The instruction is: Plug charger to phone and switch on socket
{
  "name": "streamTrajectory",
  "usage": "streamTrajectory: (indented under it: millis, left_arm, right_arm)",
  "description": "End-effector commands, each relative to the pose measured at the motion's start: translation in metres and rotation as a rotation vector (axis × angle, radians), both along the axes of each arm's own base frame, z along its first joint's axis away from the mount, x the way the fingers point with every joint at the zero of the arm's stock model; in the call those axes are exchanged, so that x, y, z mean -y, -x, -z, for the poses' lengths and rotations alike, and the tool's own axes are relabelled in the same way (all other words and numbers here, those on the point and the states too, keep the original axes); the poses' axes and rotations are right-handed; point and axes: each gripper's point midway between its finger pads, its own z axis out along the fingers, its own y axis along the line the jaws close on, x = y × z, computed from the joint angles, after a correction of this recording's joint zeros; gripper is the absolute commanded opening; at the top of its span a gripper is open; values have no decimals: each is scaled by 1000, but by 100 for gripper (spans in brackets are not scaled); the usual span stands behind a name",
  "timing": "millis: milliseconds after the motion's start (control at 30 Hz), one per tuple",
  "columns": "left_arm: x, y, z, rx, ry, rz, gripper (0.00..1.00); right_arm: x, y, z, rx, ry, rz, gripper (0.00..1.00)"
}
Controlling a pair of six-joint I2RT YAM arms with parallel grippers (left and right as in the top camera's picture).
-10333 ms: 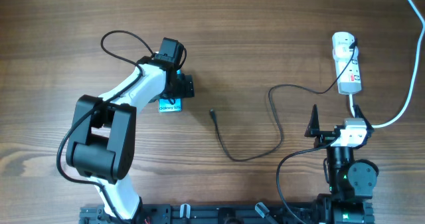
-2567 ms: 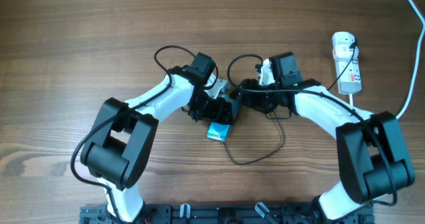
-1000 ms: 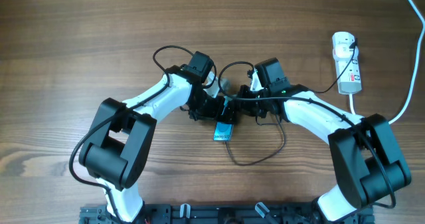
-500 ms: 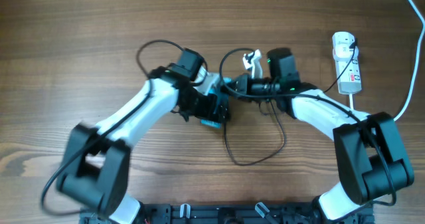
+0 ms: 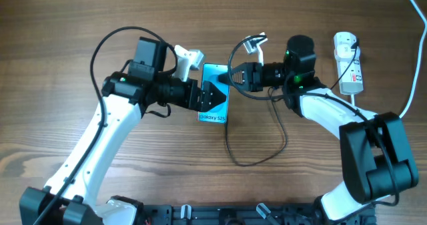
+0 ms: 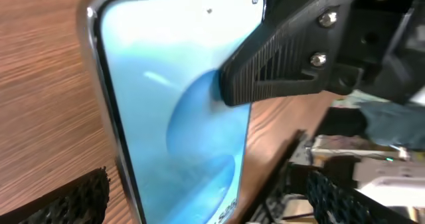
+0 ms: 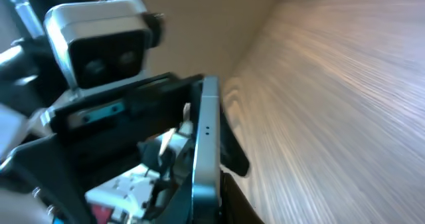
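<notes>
Underneath: brown wooden table (image 5: 60, 25) with a fine lengthwise grain, matt.
Left arm: white shells and black joints, reaching in from the lower left towards the middle.
Left gripper (image 5: 208, 95): jaws spread wide and released. One ribbed black plastic finger (image 6: 285, 58) with two bolt heads lies across the screen, the other sits off the phone's edge.
Phone: flat rectangular smartphone (image 5: 217, 78) with a light blue-teal screen, a pale oval shape and a thin silvery-white rim. It is at the table's middle, screen up, between the two grippers. The right gripper holds it clear of the wood.
Writing: "Galaxy S25" in dark letters along the phone's near end.
Right wrist view: the phone (image 7: 207, 137) edge-on – a slim metal side with two small dots, the rest blurred.
Right gripper (image 5: 235, 76): jaws clenched on the phone, tips over its right edge; the charger connector is hidden.
Cable run: a loose loop over the wood – then up to the strip.
Socket: white elongated plastic power strip (image 5: 348, 63) at the far right, a plug at its far end, small red markings too fine to read.
Cord: thick white cord (image 5: 400, 111) curving off the right edge.
</notes>
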Motion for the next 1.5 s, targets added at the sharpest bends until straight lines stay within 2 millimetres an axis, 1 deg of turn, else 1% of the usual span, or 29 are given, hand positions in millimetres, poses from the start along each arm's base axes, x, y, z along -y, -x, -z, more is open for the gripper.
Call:
streamTrajectory:
  millis: [0,133,200,367,467,533,633,700,733,800,867,967,1067,1133,1200,1267,1300,1333,1367,1467]
  left_arm:
    - [12,14,-27,3,159,94,96]
    - [19,22,-40,-6,242,145,84]
    - [22,25,-46,-9,277,166,79]
    - [28,32,-67,12,393,243,69]
    - [30,33,-75,38,429,270,63]
    - [31,32,-76,46,430,272,54]
    - [31,32,-76,46,430,272,49]
    - [31,32,-76,49,431,272,42]
    - [31,31,-76,54,432,273,36]
    - [31,30,-77,66,433,275,20]
    - [31,30,-78,72,434,276,11]
    - [31,27,-75,76,418,265,8]
    - [29,22,-67,77,371,229,4]
    - [27,18,-60,75,329,199,4]
    - [26,17,-56,69,311,187,4]
    - [25,17,-55,63,307,184,4]
    - [25,17,-55,58,306,183,4]
    - [25,18,-55,52,306,180,4]
    - [25,18,-55,47,306,178,4]
    - [25,17,-55,9,311,154,4]
  right_arm:
    - [1,12,-17,-43,-32,-84,4]
    - [1,13,-34,10,-60,-85,4]
    - [1,12,-39,18,-69,-76,4]
    - [0,7,-40,10,-74,-49,4]
    - [0,5,-41,9,-76,-37,4]
    - [0,3,-41,10,-79,-23,4]
    - [0,-1,-42,10,-84,0,4]
    - [0,-3,-43,12,-87,11,4]
    - [0,-3,-43,12,-87,14,4]
    - [0,-4,-43,14,-88,17,4]
    - [0,-4,-43,14,-88,17,4]
    - [0,-4,-43,14,-88,17,4]
    - [0,-6,-43,15,-90,26,5]
    - [1,-8,-43,18,-92,39,6]
    - [2,-10,-44,36,-93,48,13]
    - [5,-13,-43,50,-93,59,31]
    - [10,-16,-43,63,-92,72,48]
    - [14,-19,-43,63,-91,85,70]
    - [17,-21,-43,61,-90,92,76]
    - [24,-24,-40,44,-83,102,83]
